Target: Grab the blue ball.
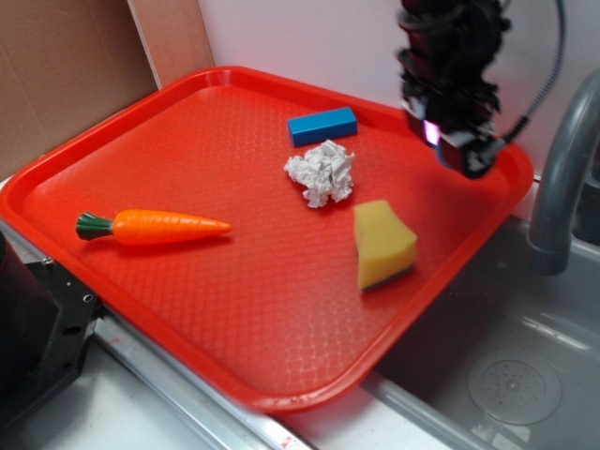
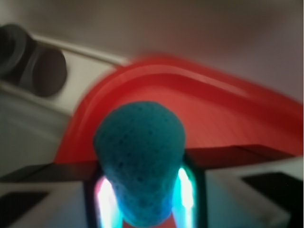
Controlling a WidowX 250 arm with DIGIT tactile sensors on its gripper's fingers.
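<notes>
Jaws closed on the blue ball [image 2: 140, 161], which sits squeezed between them in the wrist view. Red tray [image 2: 199, 104] lies beyond the jaws, its rim curving past behind the ball.

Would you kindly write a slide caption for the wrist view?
Wrist view: gripper shut on the blue ball, held above the red tray.
</notes>
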